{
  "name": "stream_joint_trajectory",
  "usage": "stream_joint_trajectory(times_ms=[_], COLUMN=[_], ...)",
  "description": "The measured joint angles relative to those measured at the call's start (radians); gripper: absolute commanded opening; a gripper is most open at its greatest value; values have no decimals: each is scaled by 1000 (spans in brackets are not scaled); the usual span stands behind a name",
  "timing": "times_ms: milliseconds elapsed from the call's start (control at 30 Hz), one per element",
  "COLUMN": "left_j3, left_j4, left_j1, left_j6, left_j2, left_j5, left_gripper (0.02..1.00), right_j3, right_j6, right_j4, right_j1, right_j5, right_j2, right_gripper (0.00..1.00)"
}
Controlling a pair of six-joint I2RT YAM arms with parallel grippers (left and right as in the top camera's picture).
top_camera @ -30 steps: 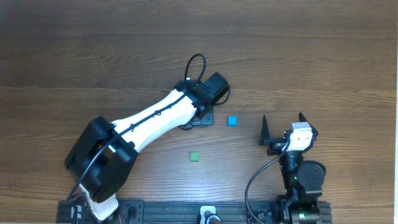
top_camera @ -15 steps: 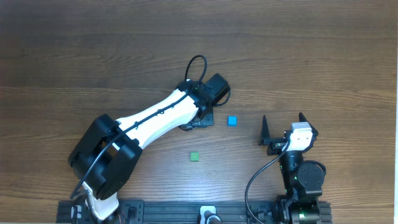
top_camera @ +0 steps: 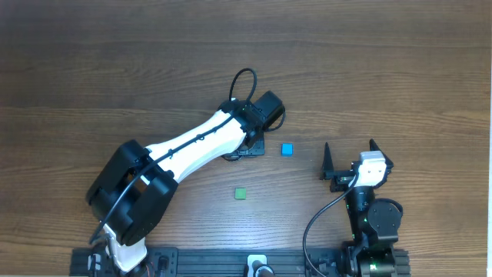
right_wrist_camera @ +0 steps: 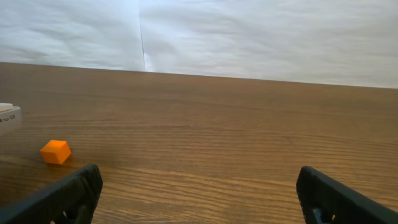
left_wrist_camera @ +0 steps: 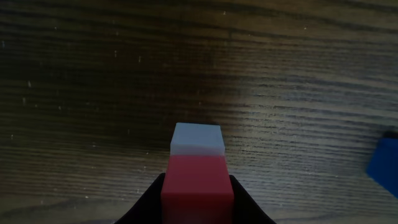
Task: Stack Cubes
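Observation:
My left gripper (left_wrist_camera: 197,208) is shut on a red cube (left_wrist_camera: 197,186), low over the wooden table. A white cube (left_wrist_camera: 197,138) shows just past the red one, touching it in this view; whether the red cube rests on it I cannot tell. In the top view the left arm's wrist (top_camera: 250,127) covers that spot at the table's middle. A blue cube (top_camera: 287,148) (left_wrist_camera: 385,165) lies just to its right, and a green cube (top_camera: 241,194) sits nearer the front. My right gripper (top_camera: 348,154) (right_wrist_camera: 199,199) stands open and empty at the right. An orange cube (right_wrist_camera: 55,151) lies on the table in the right wrist view.
The wooden table (top_camera: 384,61) stretches wide behind and to both sides of the arms. A white wall (right_wrist_camera: 261,37) stands behind the table's far edge in the right wrist view. A small white object (right_wrist_camera: 7,117) sits beside the orange cube.
The left arm's elbow has shifted slightly; its gripper stays where it was. The cubes and the right arm have not moved.

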Motion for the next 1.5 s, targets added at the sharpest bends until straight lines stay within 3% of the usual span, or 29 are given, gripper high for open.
stream_joint_trajectory(times_ms=[1500], left_j3=[0], left_j4=[27], left_j1=[0], left_j6=[0], left_j2=[11], left_j5=[-27], left_gripper=[189], right_j3=[0], right_j6=[0], right_j4=[0], right_j1=[0], right_j5=[0], right_j2=[0], right_gripper=[991])
